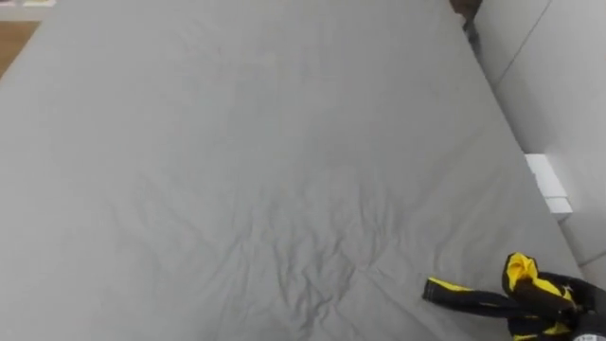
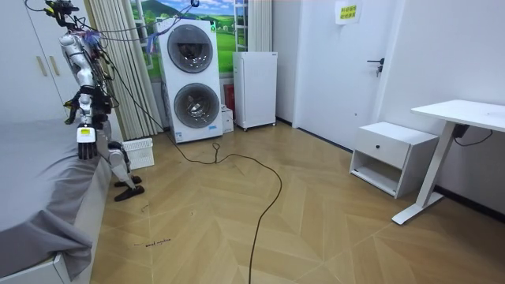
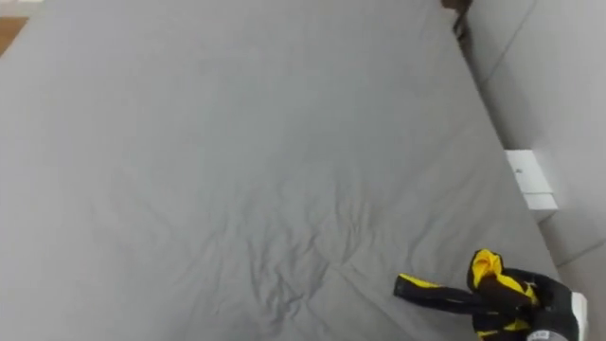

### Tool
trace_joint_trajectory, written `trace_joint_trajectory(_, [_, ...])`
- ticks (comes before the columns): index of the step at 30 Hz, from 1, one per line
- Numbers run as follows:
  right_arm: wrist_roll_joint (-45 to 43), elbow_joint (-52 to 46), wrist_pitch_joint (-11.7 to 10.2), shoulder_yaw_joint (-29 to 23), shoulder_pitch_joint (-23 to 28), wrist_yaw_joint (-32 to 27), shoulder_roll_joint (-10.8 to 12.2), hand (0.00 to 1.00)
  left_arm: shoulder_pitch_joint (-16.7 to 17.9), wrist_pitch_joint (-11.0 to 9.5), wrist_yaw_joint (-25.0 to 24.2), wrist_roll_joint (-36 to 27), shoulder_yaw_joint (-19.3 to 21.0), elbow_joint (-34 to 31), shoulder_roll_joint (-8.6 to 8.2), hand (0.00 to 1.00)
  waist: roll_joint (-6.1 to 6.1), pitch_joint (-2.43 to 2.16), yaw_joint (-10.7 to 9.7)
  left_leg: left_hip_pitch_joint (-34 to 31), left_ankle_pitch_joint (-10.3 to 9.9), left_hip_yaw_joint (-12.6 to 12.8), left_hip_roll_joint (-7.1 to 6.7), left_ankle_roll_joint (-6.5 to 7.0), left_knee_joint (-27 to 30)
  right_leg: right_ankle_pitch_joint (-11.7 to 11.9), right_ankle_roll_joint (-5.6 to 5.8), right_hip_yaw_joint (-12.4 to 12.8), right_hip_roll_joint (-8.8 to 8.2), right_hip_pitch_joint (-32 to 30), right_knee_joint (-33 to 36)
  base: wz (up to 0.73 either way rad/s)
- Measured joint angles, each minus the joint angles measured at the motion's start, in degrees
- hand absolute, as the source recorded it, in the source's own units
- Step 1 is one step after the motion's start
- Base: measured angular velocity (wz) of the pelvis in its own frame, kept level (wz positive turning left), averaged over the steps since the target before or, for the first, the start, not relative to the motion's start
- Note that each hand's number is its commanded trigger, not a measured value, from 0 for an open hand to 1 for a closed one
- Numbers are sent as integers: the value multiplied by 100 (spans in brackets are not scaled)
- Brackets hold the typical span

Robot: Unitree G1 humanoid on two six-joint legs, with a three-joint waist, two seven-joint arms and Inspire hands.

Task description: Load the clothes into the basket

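A black and yellow garment (image 1: pixel 516 296) is held bunched above the lower right of the grey bed sheet (image 1: pixel 246 161), with one black strap trailing left. My right hand (image 3: pixel 565 310) sits at the garment's right end, its dark fingers curled into the cloth. In the room view I stand bent forward at the bed's side (image 2: pixel 47 158), at the room view's left. My left hand (image 2: pixel 85 143) hangs by the bed's edge with relaxed fingers. A white slatted basket (image 2: pixel 140 153) stands on the floor just behind my feet.
A white wall (image 1: pixel 559 85) runs along the bed's right side, with a small white box (image 1: pixel 547 182) at its foot. In the room stand a stacked washer and dryer (image 2: pixel 189 79), a white cabinet (image 2: pixel 254 88), a bedside table (image 2: pixel 390 156) and a desk (image 2: pixel 465 114).
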Motion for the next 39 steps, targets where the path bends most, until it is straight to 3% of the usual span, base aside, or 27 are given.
trace_joint_trajectory(4, [75, 37, 25, -409, 120, 27, 171, 100, 4, 257, 85, -8, 54, 2, 0, 0, 20, 29, -259, 12, -13, 135, 34, -14, 0, 18, -16, 78, 37, -31, 2, -12])
trace_joint_trajectory(9, [77, 45, 46, -715, 444, 71, 214, 100, 32, 529, 125, -4, 69, 2, -1, 0, 101, 73, -275, 81, -44, 405, 98, -61, 2, 96, -50, 462, 148, -98, 12, -37])
trace_joint_trajectory(11, [82, 47, 94, -835, 491, 102, 265, 100, 128, 618, 147, 52, 98, 3, -4, 0, 169, 81, -390, 95, -111, 465, 159, -90, 17, 142, -76, 596, 231, -124, 3, -35])
trace_joint_trajectory(14, [134, 177, 90, -984, 520, 127, 271, 100, 241, 618, 146, 171, 90, 5, -11, 0, 271, 89, -565, 85, -195, 525, 230, -94, 9, 162, -84, 637, 297, -176, 20, -14])
trace_joint_trajectory(21, [267, 670, 116, -1076, 445, 132, 266, 100, 261, 619, 146, 181, 14, 241, -42, 0, 502, 61, -600, -29, -233, 842, 260, -110, 25, 203, -115, 1030, 395, -537, 275, -30])
trace_joint_trajectory(27, [162, 729, 54, -1074, -142, 99, 64, 100, 214, 617, 147, 214, -513, 275, -55, 0, 948, 46, -834, -551, -227, 1042, 166, -65, 141, 292, -69, 1296, 393, -1246, 543, -26])
trace_joint_trajectory(29, [64, 730, -6, -1071, -400, 39, -77, 100, 32, 591, 167, 213, -730, 285, -47, 0, 1156, 53, -872, -762, -215, 1060, 138, -25, 172, 289, -50, 1436, 400, -1542, 694, -26])
trace_joint_trajectory(31, [62, 760, -14, -1070, -616, -39, -133, 100, -46, 591, 165, 211, -882, 357, -50, 0, 1262, 36, -885, -903, -207, 1073, 124, -11, 185, 297, -43, 1534, 415, -1732, 800, -34])
trace_joint_trajectory(37, [55, 833, -145, -995, -830, -155, -231, 100, -162, 477, 170, -59, -1054, 468, -40, 0, 1357, 45, -893, -1291, -156, 1226, 50, 36, 258, 254, -16, 1726, 424, -2291, 1106, -13])
trace_joint_trajectory(39, [56, 821, -194, -869, -850, -204, -248, 100, -214, 355, 184, -267, -1180, 467, -16, 0, 1387, 45, -889, -1422, -153, 1223, 41, 42, 281, 241, -3, 1761, 410, -2450, 1211, -8])
